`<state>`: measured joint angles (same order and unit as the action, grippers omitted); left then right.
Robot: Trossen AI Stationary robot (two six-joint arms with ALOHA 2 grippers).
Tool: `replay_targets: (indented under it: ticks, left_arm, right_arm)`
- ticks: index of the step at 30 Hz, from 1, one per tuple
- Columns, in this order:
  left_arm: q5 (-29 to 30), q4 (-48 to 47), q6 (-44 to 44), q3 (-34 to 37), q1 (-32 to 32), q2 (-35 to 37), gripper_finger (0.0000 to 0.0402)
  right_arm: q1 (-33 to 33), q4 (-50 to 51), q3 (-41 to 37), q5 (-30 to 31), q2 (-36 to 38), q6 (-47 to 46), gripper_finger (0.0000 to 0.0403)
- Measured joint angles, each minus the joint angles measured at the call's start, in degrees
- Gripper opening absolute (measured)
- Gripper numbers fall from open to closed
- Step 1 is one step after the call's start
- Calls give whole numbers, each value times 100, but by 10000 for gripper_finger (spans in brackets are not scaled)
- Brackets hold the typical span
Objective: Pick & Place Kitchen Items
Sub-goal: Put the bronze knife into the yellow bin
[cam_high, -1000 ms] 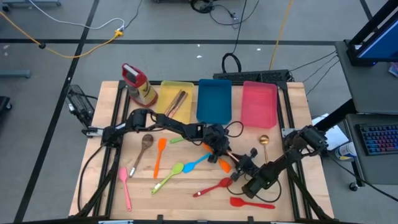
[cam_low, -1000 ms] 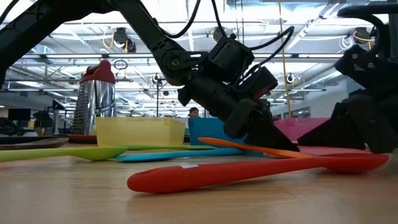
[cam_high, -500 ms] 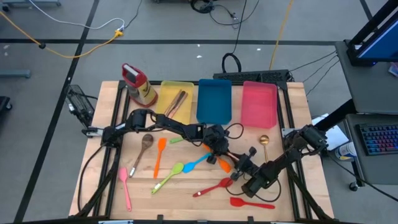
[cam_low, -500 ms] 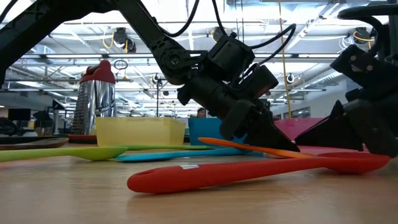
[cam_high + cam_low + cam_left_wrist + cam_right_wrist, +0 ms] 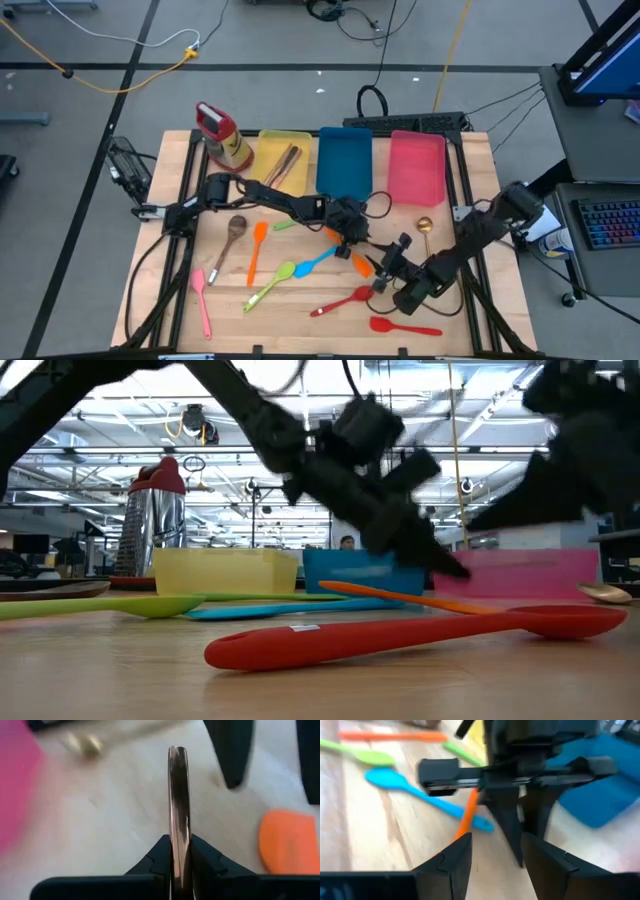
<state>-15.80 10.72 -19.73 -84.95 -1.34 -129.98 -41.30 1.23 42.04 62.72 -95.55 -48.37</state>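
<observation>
My left gripper (image 5: 352, 243) is at mid-table, shut on a thin copper-coloured metal utensil (image 5: 178, 795) that sticks out ahead of its fingers. My right gripper (image 5: 492, 845) stands open just to its right, facing it, with nothing between the fingers. Under and beside them lie an orange spatula (image 5: 360, 263), a blue spoon (image 5: 315, 262) and a green spoon (image 5: 270, 283). Flat on the wood farther off lie two red spoons (image 5: 345, 298) (image 5: 405, 325), an orange spoon (image 5: 257, 250), a pink spoon (image 5: 203, 300), a wooden spoon (image 5: 232, 235) and a gold spoon (image 5: 424, 228). My left gripper pinches the metal utensil's slim shaft (image 5: 178, 842) between its two fingers (image 5: 160, 857). The fingers slant down from the table's left, and the utensil runs on along them, not across. Its free end (image 5: 177, 752) stands out ahead above the wood; the end behind the fingers is hidden.
Yellow (image 5: 283, 160), blue (image 5: 345, 160) and pink (image 5: 416, 165) trays stand in a row at the far edge, wooden utensils in the yellow one. A red-topped metal grater stands at the far left. Bare wood lies at the near left and far right.
My right gripper has risen off the table and drawn back a little toward the right edge, its arm's elbow swinging outward. My left gripper has lifted slightly above the orange spatula. The utensils lying on the table have stayed where they were.
</observation>
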Motion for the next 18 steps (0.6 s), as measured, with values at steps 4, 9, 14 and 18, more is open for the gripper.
replay_targets:
  ticks: [4,9,14,18]
  left_arm:
    - [412,-493,-50,-24,1,413,45]
    - [1001,-1311,75,-7,61,797,46]
    - [2743,-2070,471,-14,207,1148,49]
    - [3638,-2820,890,-11,220,1448,45]
  right_arm:
    - [-2,-52,0,3,644,618,165]
    - [0,-223,0,16,1172,1356,155]
    - [-2,-459,0,6,1330,1950,150]
    - [-4,-443,0,3,1327,1994,150]
